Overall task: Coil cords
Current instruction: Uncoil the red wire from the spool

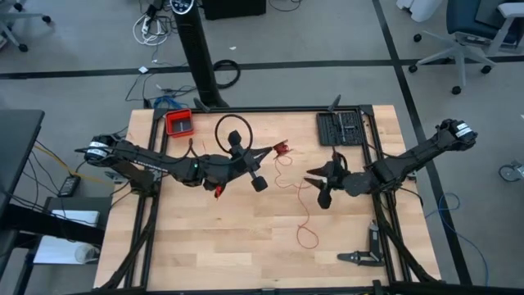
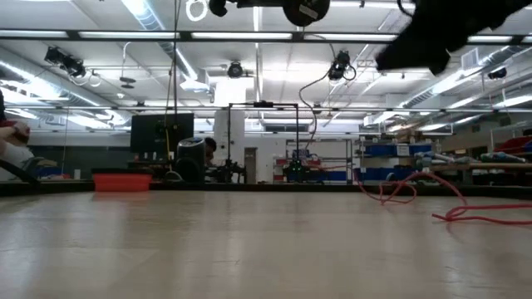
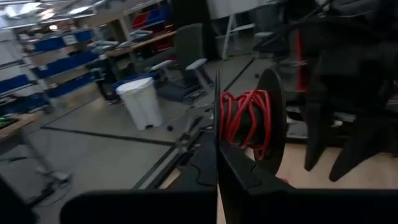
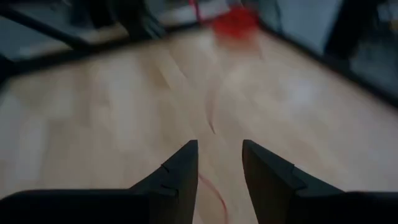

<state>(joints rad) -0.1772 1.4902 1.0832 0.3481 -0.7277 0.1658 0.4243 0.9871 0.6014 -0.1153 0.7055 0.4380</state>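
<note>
Left gripper (image 1: 277, 149) clamped on small red cord bundle (image 1: 283, 148) at table (image 1: 205, 246) centre-rear, cord (image 1: 303, 215) trailing in loose loops toward front, right gripper (image 1: 314, 188) parted and empty beside strand

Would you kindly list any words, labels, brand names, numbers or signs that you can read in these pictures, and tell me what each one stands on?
None can be read.
Red tray: no lettering shows.
Black tray of parts: any marks too small to read.
Spool wound with red cord: plain black flanges, no label.
Blue storage bins on the room's shelves: labels too blurred to read.
</note>
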